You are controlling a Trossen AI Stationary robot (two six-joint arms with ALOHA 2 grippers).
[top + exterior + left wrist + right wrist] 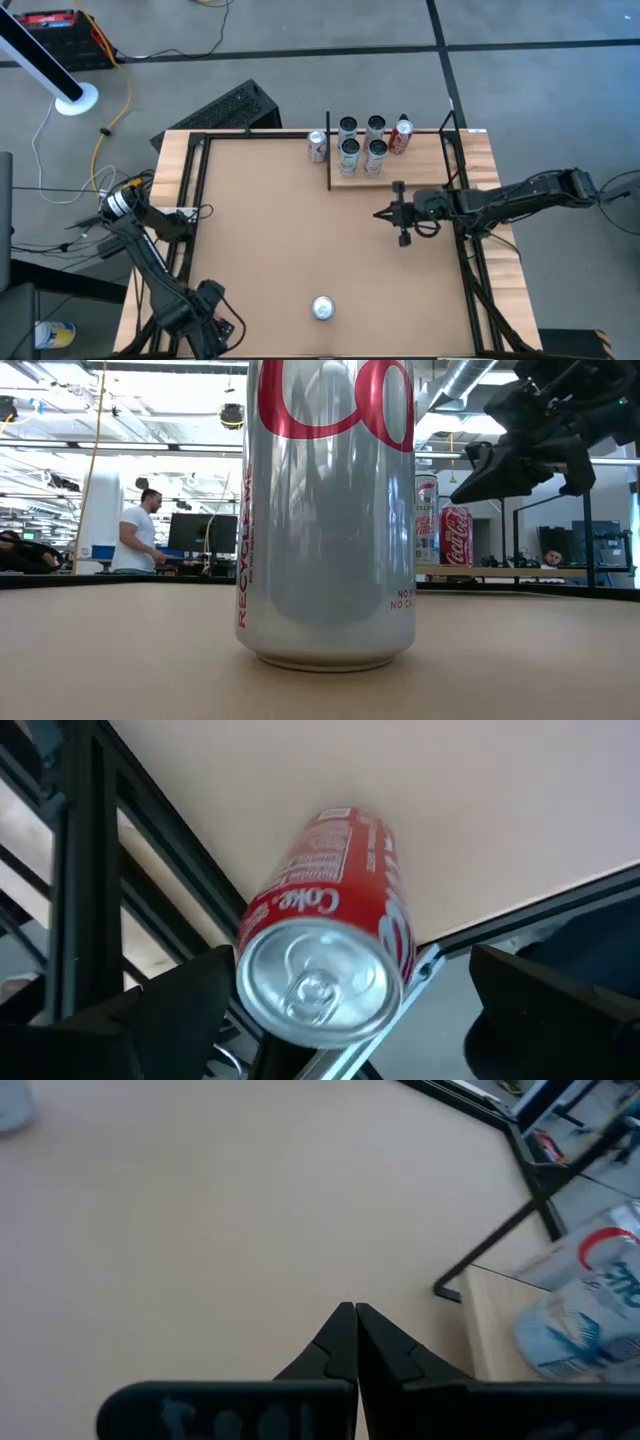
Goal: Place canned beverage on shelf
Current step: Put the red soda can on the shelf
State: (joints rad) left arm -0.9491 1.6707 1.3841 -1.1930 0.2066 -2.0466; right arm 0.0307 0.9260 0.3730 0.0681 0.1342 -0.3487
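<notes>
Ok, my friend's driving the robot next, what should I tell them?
Left end effector: open above a red Coke can at the table edge, not gripping.
Right end effector: shut, empty, in front of the shelf.
Done: five cans on the shelf.
Left: the Coke can, a silver can beside the shelf, a silver front can.

Overhead sees all; low camera hugs can.

Five cans stand on the shelf, one can stands just left of it, and one can stands near the table's near edge.
</notes>
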